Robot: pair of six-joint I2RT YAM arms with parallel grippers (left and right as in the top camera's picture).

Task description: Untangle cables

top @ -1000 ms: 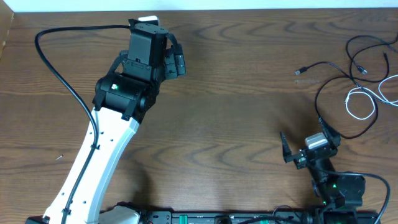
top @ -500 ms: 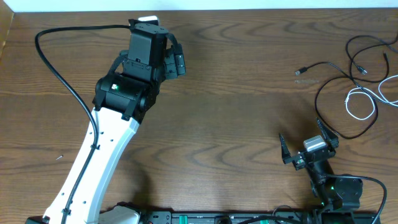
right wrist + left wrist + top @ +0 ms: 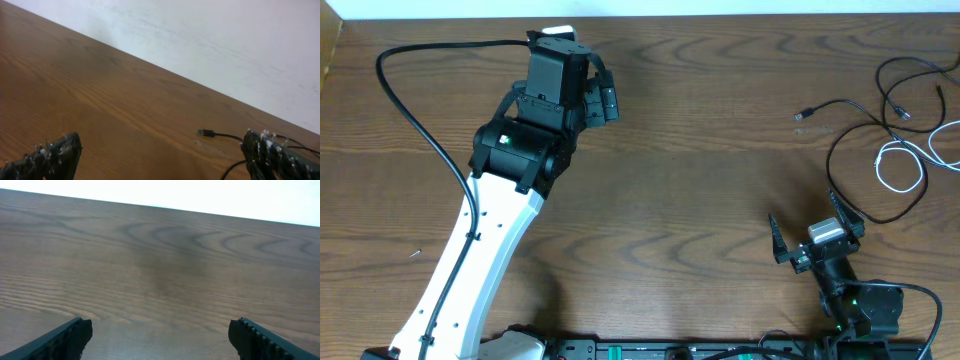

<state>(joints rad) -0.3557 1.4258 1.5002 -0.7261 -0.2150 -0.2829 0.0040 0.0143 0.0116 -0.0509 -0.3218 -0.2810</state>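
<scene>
Since both arms are empty, I read this as the reach-in step: nothing is sorted yet. Your right fingers (image 3: 55, 156) are spread wide and grip nothing, near the front edge of the table (image 3: 700, 150) toward its right corner. Your left fingers (image 3: 65, 339) are also wide apart and empty, up at the far edge on the left half, well apart from the work.

The cables (image 3: 885, 150) lie in a loose pile along the right edge, toward the far right corner. The white cord (image 3: 890, 146) makes a small loop in the pile, with black ones crossing around it. One black cord runs out toward the table's middle and ends in a plug (image 3: 800, 115) that lies clear of the rest. The right wrist view shows that plug ahead.

How I'd run it:
- Take the plug end with the right, not a loop. A free end pulls out; a mid-span grab likely tightens the crossings.
- Set the fingers across the cord just behind the plug, low to the table.
- Drag it slowly toward the bare middle, and stop if the white cord follows.
- Bring the left across to pin the pile, or it all slides together.
- The black loop (image 3: 832, 160) passes just beside your right fingers in overhead; can't tell if it touches. Lift clear before swinging.
</scene>
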